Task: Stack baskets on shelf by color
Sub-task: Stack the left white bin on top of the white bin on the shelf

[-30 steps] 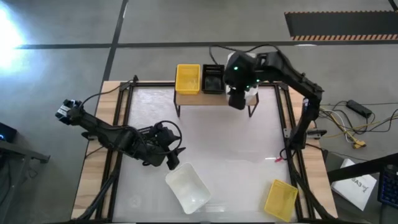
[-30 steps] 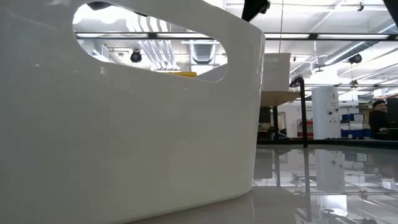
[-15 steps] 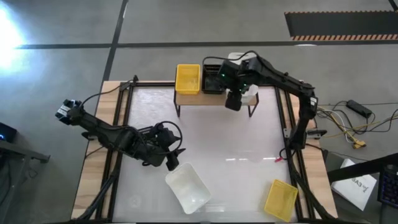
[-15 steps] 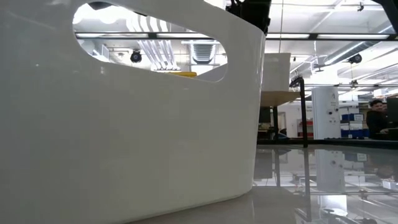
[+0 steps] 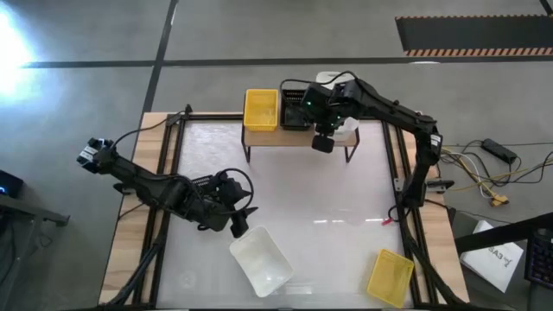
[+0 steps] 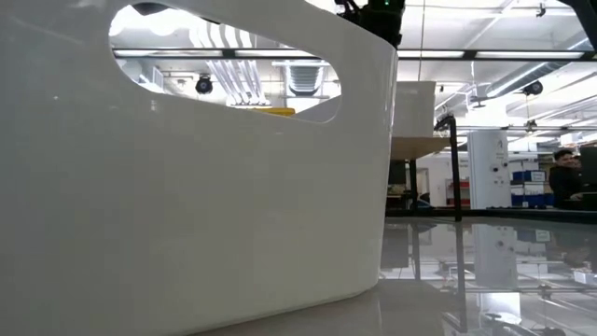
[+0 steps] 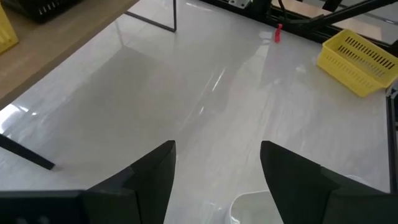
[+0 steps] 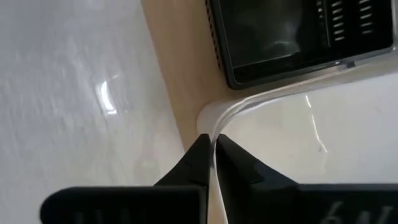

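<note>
A translucent white basket (image 5: 347, 130) sits on the right end of the shelf (image 5: 268, 136), beside a black basket (image 5: 296, 109) and a yellow basket (image 5: 261, 110). My right gripper (image 5: 321, 142) is shut on the white basket (image 8: 311, 137). A second white basket (image 5: 261, 259) stands on the table and fills the low view (image 6: 187, 187). My left gripper (image 5: 241, 226) is open and empty beside it, its fingers (image 7: 217, 174) above the rim (image 7: 252, 205). A second yellow basket (image 5: 390, 276) lies at the near right. My right gripper pinches the white basket's thin wall (image 8: 214, 132) between its two fingertips, next to the corner by the black basket (image 8: 292, 31). One finger is inside the basket and one outside. The fingers come from above. The basket sits on the shelf's wooden top (image 8: 180, 81).
The shelf's thin black legs (image 5: 249, 154) stand on the glossy white table. Black rails (image 5: 168, 164) and wooden edges (image 5: 130, 233) frame the table's sides. A small red object (image 7: 279, 31) lies near the right rail. A person (image 6: 564, 182) shows far behind the table.
My right gripper has gone down and a little toward the table's left, onto the white basket at the shelf's right end. The basket has kept its place. My left arm has kept still.
</note>
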Controlling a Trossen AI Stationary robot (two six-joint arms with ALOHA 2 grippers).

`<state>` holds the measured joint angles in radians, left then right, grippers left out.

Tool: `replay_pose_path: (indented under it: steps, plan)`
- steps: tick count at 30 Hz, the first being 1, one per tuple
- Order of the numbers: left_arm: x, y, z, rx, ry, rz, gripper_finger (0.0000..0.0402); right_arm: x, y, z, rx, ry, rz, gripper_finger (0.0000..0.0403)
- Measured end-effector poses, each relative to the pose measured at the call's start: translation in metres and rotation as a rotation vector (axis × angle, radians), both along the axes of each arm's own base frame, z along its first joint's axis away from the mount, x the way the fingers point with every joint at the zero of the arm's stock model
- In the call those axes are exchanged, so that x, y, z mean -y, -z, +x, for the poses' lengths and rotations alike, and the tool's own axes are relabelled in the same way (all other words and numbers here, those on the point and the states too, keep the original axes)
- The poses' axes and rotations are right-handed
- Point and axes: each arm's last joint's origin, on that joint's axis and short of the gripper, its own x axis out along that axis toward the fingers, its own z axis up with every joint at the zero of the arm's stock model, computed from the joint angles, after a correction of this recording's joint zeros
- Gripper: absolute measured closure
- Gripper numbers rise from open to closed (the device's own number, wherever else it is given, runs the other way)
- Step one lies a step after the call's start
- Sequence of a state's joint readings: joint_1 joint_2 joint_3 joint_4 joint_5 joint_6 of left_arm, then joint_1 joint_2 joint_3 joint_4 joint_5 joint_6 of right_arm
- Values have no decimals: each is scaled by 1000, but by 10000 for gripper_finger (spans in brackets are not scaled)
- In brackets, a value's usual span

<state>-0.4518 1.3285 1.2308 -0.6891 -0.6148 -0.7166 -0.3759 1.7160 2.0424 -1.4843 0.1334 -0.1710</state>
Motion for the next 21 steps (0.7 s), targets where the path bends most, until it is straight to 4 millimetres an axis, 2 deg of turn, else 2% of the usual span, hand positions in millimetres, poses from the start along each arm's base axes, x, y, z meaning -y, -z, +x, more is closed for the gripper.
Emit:
replay_pose_path:
  steps: [3, 9, 12, 16, 21]
  plan:
    - [0, 0, 0, 0, 0, 0, 182, -1, -9, -2, 27, 13, -5, 393]
    - [0, 0, 0, 0, 0, 0, 182, -6, -42, -12, 127, 20, -38, 394]
    - [0, 0, 0, 0, 0, 0, 182, -8, -50, -18, 129, 33, -34, 394]
    - [0, 0, 0, 0, 0, 0, 182, -8, -50, -17, 136, 28, -16, 394]
    - [0, 0, 0, 0, 0, 0, 182, -5, -29, -8, 65, 32, 28, 394]
